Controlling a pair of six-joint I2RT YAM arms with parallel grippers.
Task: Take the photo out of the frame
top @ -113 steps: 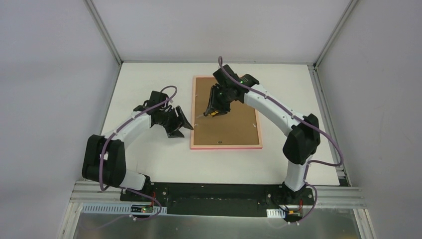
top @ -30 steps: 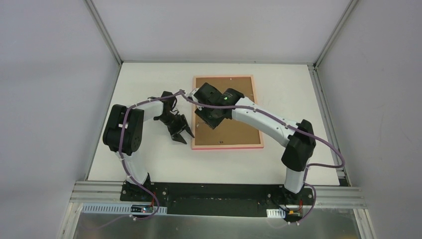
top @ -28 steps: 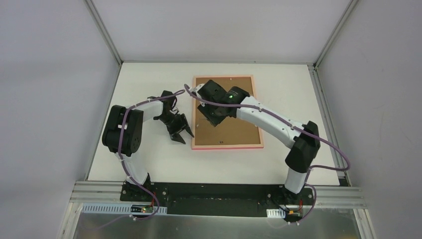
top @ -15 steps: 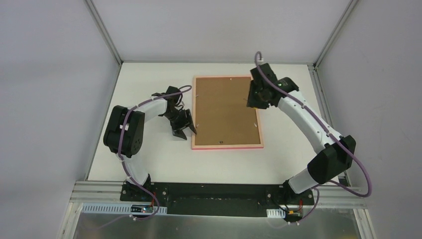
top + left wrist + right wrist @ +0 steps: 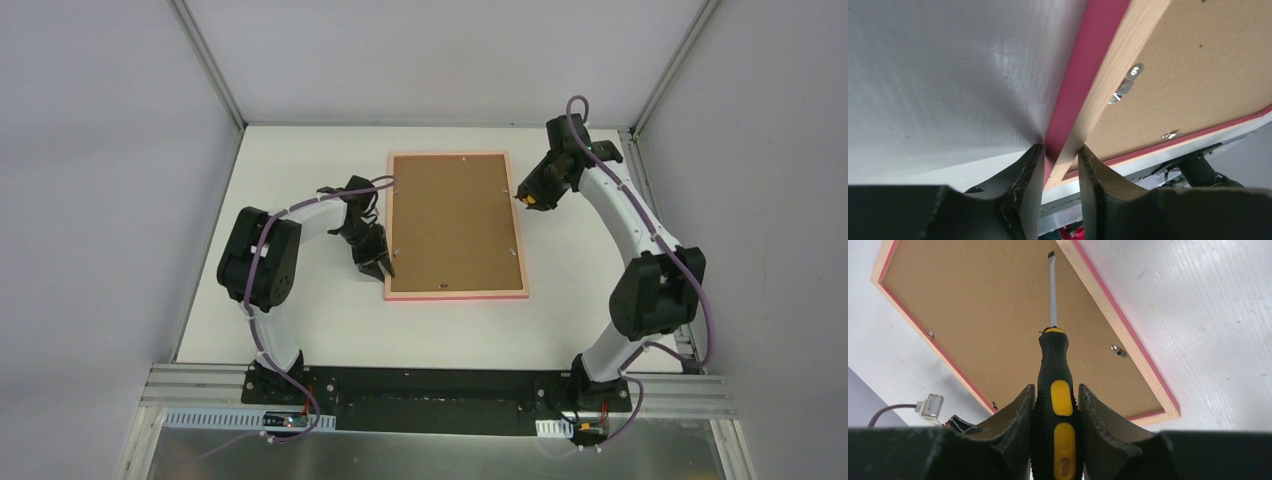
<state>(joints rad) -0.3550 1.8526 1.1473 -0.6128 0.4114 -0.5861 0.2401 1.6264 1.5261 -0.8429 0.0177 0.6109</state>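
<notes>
Left pincer (image 5: 1060, 150) seemingly clamping frame (image 5: 1083, 65), screwdriver (image 5: 1053, 365) gripped

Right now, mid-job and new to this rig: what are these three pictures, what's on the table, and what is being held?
You are looking at two robot arms bolted to the near edge of a white table. The wide picture comes from a fixed camera above and behind them. The other two come from a camera on each wrist, looking out past its own fingers. One thing lies on the table: the pink frame, face down, brown back up, with small metal tabs. The photo cannot be seen from this side. The left gripper pinches the frame's left edge near its near corner. The right gripper, off the frame's right side, is shut on a black-and-yellow screwdriver, tip aimed toward the frame.
</notes>
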